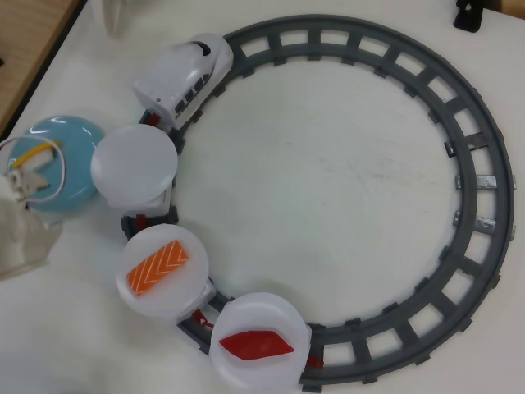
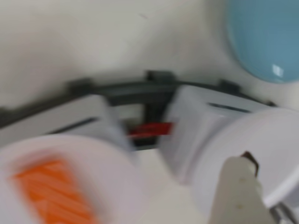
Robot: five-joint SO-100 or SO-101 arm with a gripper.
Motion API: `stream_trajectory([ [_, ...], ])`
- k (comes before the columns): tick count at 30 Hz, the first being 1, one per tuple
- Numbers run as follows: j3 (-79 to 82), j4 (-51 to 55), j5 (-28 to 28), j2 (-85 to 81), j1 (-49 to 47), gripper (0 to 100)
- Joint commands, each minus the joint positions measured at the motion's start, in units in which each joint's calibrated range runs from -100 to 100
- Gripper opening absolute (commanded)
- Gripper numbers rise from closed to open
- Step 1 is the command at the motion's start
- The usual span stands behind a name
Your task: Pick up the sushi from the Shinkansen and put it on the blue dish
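The gripper sits at the left edge of the overhead view, a pale bulk trailing white wires, with its tip over the left rim of the blue dish. I cannot tell how wide the jaws stand or whether they grasp anything. The blurred wrist view shows only one cream finger at the bottom. A thin yellow streak lies among the wires above the dish; what it is, I cannot say. Just right of the dish stands a white plate, its top plain, on the car directly behind the Shinkansen, which points up and to the right along the grey circular track. Further back, the next plate carries an orange salmon piece, and the last holds a dark red diamond piece.
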Motion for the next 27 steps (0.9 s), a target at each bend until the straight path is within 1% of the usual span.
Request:
stream_trajectory([
  [1, 3.19, 5.98, 0.8, -12.33, 1.63, 19],
  [4, 5.72, 8.7, 1.17, -20.05, 8.05, 16],
  [7, 10.5, 8.1, 2.16, -26.1, 19.23, 11],
  [10, 15.82, 6.92, 2.74, -31.49, 27.24, 10],
  [13, 22.49, 4.88, 2.32, -39.04, 32.7, 10],
  [15, 27.18, 3.26, 2.16, -45.51, 35.08, 10],
  [19, 35.11, 0.8, 0.8, -59.03, 36.93, 10],
  [22, 36.83, 0.46, 0.91, -67.0, 37.28, 10],
  [24, 36.92, 0.46, 0.96, -70.07, 37.63, 10],
  [27, 37.19, 0.46, 1.01, -70.48, 37.63, 10],
])
